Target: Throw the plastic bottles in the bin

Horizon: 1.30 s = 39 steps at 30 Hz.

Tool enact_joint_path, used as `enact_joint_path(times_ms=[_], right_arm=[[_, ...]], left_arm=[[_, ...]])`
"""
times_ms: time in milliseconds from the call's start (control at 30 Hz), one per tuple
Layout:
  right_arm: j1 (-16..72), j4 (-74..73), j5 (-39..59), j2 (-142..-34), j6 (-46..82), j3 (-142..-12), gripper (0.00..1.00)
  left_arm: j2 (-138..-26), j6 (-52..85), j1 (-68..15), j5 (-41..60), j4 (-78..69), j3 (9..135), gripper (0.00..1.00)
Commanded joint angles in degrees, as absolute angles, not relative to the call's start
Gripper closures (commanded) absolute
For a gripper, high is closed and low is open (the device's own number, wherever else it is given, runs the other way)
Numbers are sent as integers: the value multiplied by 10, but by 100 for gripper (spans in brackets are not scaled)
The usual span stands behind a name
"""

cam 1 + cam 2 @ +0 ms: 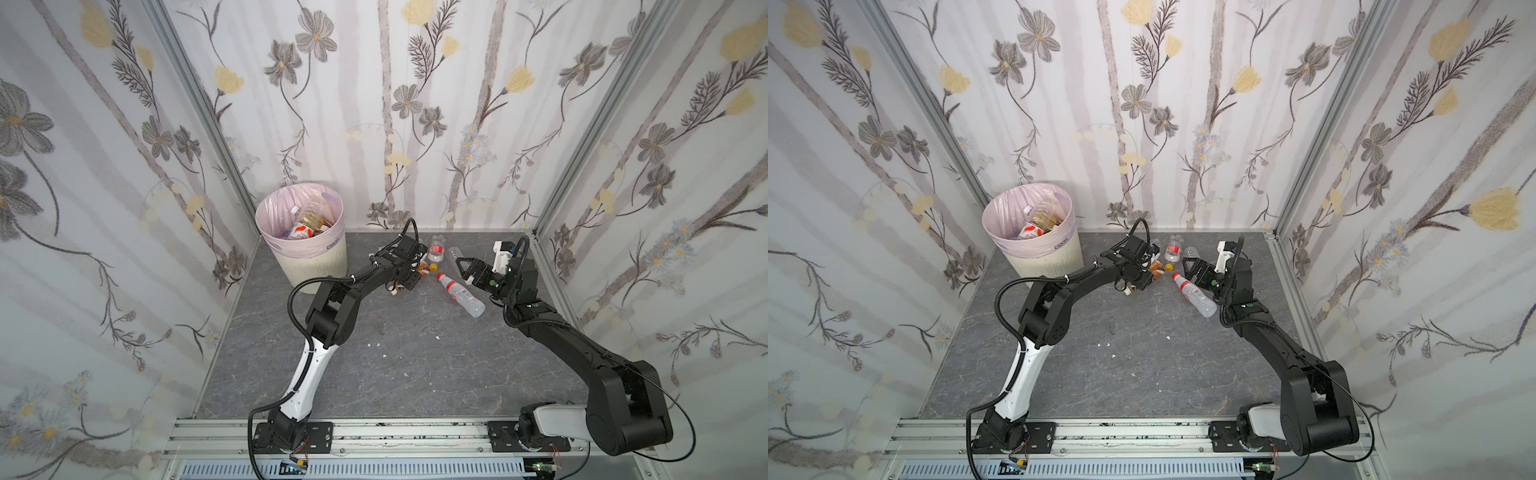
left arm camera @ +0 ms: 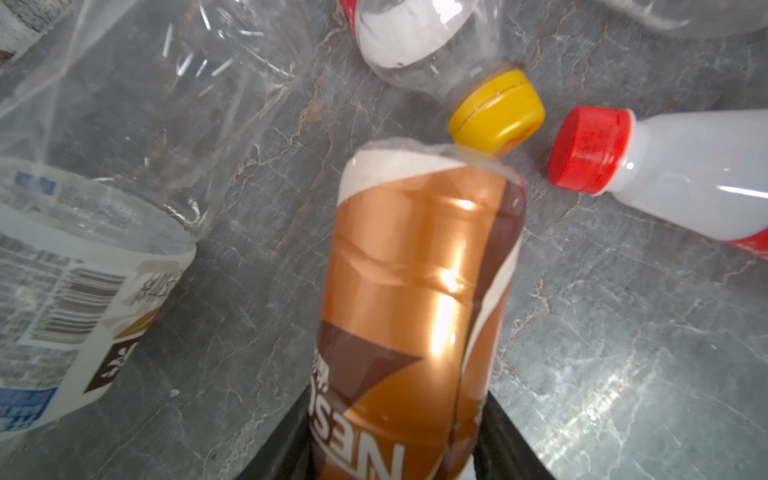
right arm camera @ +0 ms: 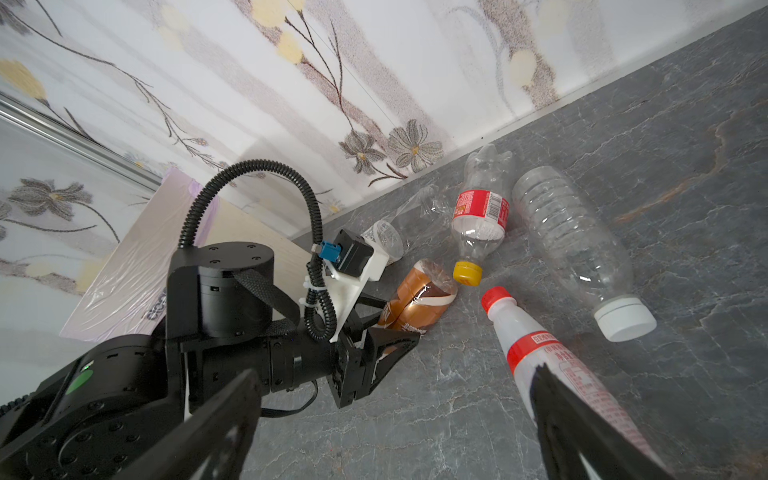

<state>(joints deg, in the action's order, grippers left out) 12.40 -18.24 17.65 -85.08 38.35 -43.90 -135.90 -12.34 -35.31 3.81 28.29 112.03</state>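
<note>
My left gripper (image 2: pixel 399 395) is part open around a brown and gold bottle (image 2: pixel 419 291) that lies on the grey floor (image 1: pixel 415 365); black fingers are at both its sides. In both top views the wrist hides most of this bottle (image 1: pixel 423 269) (image 1: pixel 1157 269). A clear red-labelled bottle with a yellow cap (image 3: pixel 480 212), a white bottle with a red cap (image 3: pixel 540 345) and a clear bottle with a white cap (image 3: pixel 569 232) lie close by. My right gripper (image 1: pixel 463 270) hangs open well above the floor. The cream bin (image 1: pixel 303 257) stands back left, with several bottles inside.
A crushed clear bottle with a white and blue label (image 2: pixel 62 291) lies beside the brown one, toward the bin. Flowered walls close the back and both sides. The arms' base rail (image 1: pixel 374 436) runs along the front edge.
</note>
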Motion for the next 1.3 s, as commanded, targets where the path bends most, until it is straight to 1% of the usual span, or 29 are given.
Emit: enact_joint_path(times_ms=[0, 133, 233, 333, 667, 833, 900, 933, 1267], right_arm=[[129, -195, 183, -849, 376, -417, 0], [136, -203, 182, -845, 379, -396, 0], [138, -204, 179, -842, 379, -390, 0], [138, -204, 179, -841, 379, -390, 0], [139, -208, 178, -842, 381, -390, 0], [139, -207, 176, -838, 381, -387, 0], [139, -207, 176, -838, 382, -387, 0], [139, -207, 175, -838, 381, -388, 0], [139, -205, 176, -828, 381, -386, 0]], left_arm=[[-1351, -121, -353, 57, 294, 1116, 48], [-1351, -120, -355, 65, 294, 1112, 49], [-1356, -120, -357, 59, 294, 1112, 44], [-1361, -117, -357, 59, 293, 1114, 42], [-1375, -114, -359, 61, 294, 1117, 39], [-1376, -113, -359, 62, 294, 1120, 48], [-1375, -113, -359, 61, 294, 1120, 56], [-1375, -114, -359, 60, 294, 1120, 58], [-1347, -111, -359, 57, 294, 1108, 60]])
